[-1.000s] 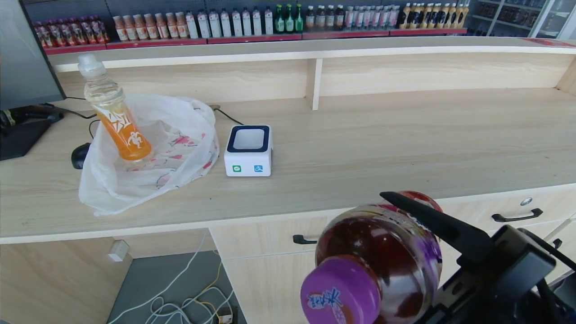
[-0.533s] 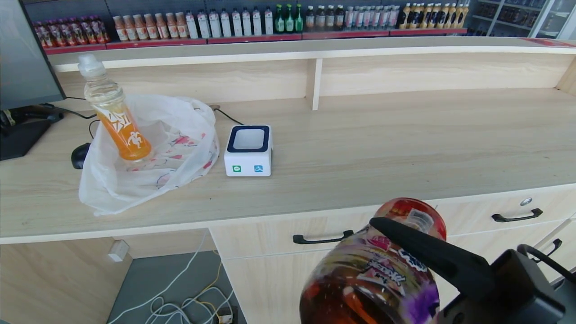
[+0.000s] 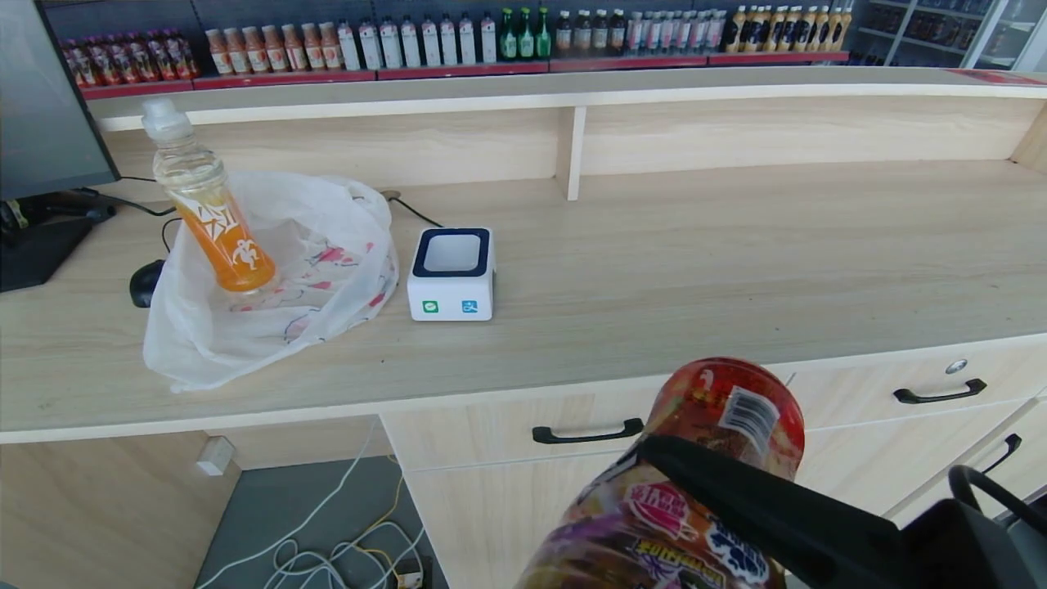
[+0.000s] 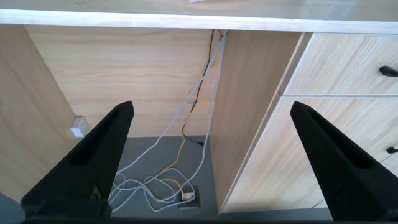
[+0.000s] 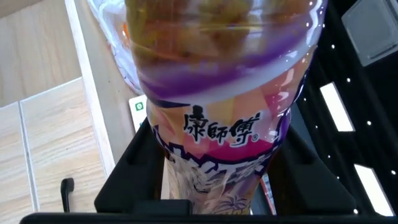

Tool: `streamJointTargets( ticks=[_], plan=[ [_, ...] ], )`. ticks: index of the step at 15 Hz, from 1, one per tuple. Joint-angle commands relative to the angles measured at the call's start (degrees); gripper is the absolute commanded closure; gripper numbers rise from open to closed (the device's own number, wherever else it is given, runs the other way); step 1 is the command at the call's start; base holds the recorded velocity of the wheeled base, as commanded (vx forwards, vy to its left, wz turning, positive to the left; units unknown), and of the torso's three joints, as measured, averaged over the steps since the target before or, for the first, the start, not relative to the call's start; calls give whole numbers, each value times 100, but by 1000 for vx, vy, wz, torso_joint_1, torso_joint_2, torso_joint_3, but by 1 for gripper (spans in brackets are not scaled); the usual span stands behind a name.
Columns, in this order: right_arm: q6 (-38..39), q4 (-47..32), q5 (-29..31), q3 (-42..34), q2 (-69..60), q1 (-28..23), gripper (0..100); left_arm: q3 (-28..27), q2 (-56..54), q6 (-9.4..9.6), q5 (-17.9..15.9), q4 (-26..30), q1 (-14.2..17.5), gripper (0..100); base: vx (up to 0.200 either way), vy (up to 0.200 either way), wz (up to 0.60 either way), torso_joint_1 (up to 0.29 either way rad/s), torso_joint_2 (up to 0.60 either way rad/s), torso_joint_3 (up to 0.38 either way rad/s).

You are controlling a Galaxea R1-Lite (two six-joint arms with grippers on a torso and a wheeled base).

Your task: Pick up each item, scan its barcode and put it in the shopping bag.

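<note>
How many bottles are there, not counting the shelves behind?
2: orange bottle stands in the shopping bag; red bottle is in the right gripper. The shopping bag may hide more.

pale wood counter point(image 3: 671, 270), drinks shelves point(image 3: 491, 41)

Drink bottle point(image 3: 728, 393) upended in right end effector point(image 3: 679, 483), barcode point(image 3: 746, 415) now showing

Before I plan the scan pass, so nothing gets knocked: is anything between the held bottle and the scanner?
Nothing visible. The right end effector holds the bottle in front of the counter; bare wood runs to the scanner. The bag lies left of it, off that line.
</note>
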State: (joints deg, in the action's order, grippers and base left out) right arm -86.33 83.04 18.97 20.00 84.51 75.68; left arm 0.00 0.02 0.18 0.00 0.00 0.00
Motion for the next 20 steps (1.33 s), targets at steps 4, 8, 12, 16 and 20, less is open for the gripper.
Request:
streamJointTargets(
  ticks=[4, 8, 12, 16, 20],
  plan=[
    [-103, 168, 28, 434, 462, 210, 100, 0, -2, -1, 0, 9, 0, 0, 0, 0, 0, 0, 0, 0],
    [-112, 318, 46, 460, 532, 210, 100, 0, -2, -1, 0, 0, 0, 0, 0, 0, 0, 0, 0, 0],
    [-121, 309, 133, 460, 532, 210, 100, 0, 6, -1, 0, 0, 0, 0, 0, 0, 0, 0, 0, 0],
    [-68, 327, 265, 399, 593, 333, 100, 0, 6, -1, 0, 0, 0, 0, 0, 0, 0, 0, 0, 0],
    [82, 669, 397, 364, 725, 386, 100, 0, 6, -1, 0, 0, 0, 0, 0, 0, 0, 0, 0, 0]
  ],
)
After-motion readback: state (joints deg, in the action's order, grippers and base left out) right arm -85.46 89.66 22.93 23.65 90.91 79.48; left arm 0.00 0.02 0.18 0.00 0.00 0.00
